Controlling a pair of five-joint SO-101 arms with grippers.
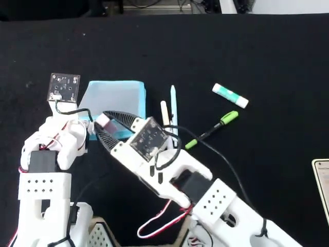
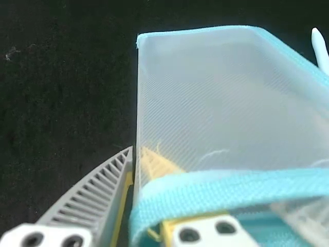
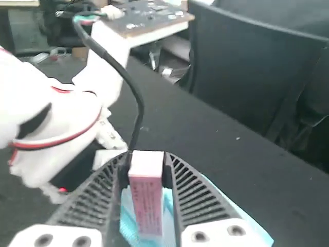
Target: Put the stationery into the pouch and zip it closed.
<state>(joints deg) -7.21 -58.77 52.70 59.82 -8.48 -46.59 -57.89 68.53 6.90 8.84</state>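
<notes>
Showing the loading step.

Lower centre of the high view: the right gripper is closed to the width of a pink eraser. The eraser stands pinched between the ribbed grey fingers, over the near edge of the pouch.

Left of it, the left gripper appears clamped on the pouch wall beside the mouth. One grey finger lies outside the mesh and the other shows yellow through it, with almost no gap between them. The teal zip band arches across the bottom of the left wrist view, so the mouth reads as open.

Handling, as judged:
- **Eraser:** light, slightly rubbery and unlikely to slip; a grip across its narrow faces suits it.
- **Pouch:** soft translucent mesh, likely to sag or slide if unheld; the woven zip band offers the firmest purchase.

Just right of the pouch, a white pen and a pale blue pen lie side by side. A green highlighter slants right of centre, and a white-and-green stick lies above it. All look slim, rigid and liable to roll, so mid-barrel is the likely hold.

Surface: a matte black table, with a pale card at the right edge.

Beyond, at the top of the right wrist view: the left arm's camera board on its white mount, and a dark panel.
</notes>
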